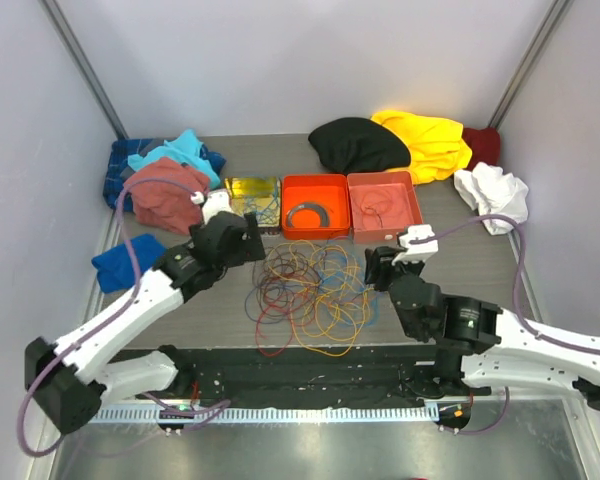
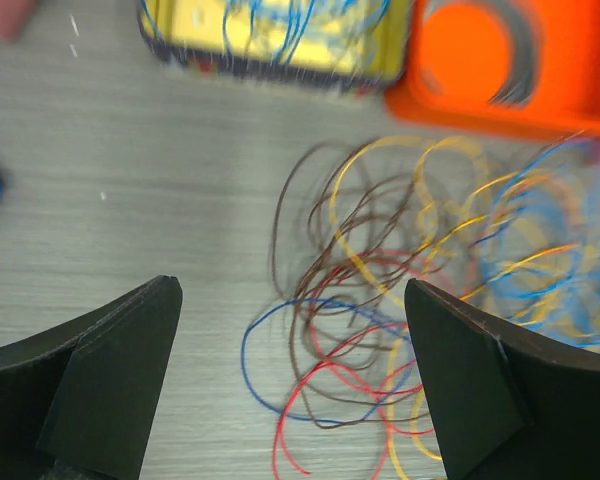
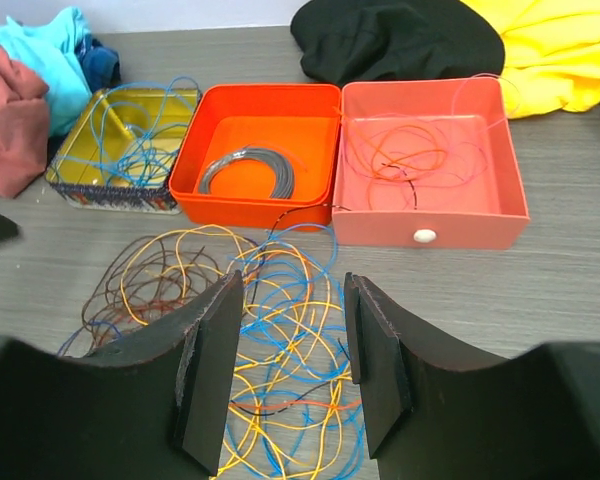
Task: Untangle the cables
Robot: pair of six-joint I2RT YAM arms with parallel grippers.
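Note:
The cables (image 1: 310,295) lie as a loose tangle of yellow, orange, blue, red and dark wires on the table in front of the trays. My left gripper (image 1: 248,240) hovers at the tangle's upper left edge, open and empty; its wrist view shows brown, red and blue loops (image 2: 360,320) between its fingers (image 2: 115,375). My right gripper (image 1: 378,268) is at the tangle's right edge, open and empty, with blue and yellow wires (image 3: 295,330) below and between its fingers (image 3: 212,370).
Three trays stand behind the tangle: a yellow one (image 1: 252,188) with blue wire, an orange one (image 1: 315,207) with a grey curved strip, a salmon one (image 1: 384,206) with thin wires. Clothes lie along the back and sides: red-brown (image 1: 165,193), black (image 1: 358,145), yellow (image 1: 425,142), white (image 1: 492,195).

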